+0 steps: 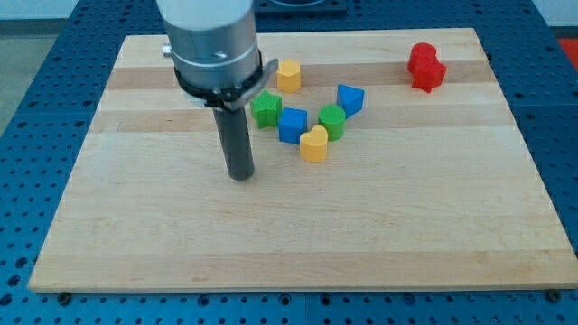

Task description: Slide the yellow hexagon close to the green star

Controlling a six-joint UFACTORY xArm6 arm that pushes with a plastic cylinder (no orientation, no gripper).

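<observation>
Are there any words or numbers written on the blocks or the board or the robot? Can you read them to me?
No, there is nothing to read in this picture.
The blocks are plain colours: yellow hexagon, green star, blue cube, yellow heart, green block, blue block, red block.
The wooden board shows only wood grain.
My tip and the grey arm above it carry no label.

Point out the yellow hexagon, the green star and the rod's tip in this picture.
yellow hexagon (288, 75): camera view, its top face.
green star (265, 107): camera view, its top face, beside the rod.
tip (241, 175): camera view, the rod's very end, below and left of the star.
</observation>
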